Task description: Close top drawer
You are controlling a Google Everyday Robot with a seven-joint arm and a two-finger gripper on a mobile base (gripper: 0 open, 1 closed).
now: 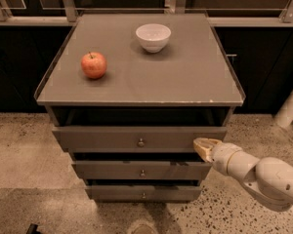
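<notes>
Grey-brown wide, shallow top drawer (102, 139) with a small round metal knob (141, 142) sits partly pulled out at frame centre. Tan-tipped end effector (202, 148) at lower right touches the drawer front's right end; the gripper is closed. Red apple (94, 65) and white bowl (153, 37) sit on the grey surface (185, 82).

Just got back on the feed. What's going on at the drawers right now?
The robot's arm reaches in from the lower right, and its gripper is at the right end of the top drawer front panel, apparently against it. The drawer is not closed yet: it sticks out from the cabinet, with a dark gap showing above it. An apple and a white bowl sit apart on the cabinet top, away from the gripper.
</notes>
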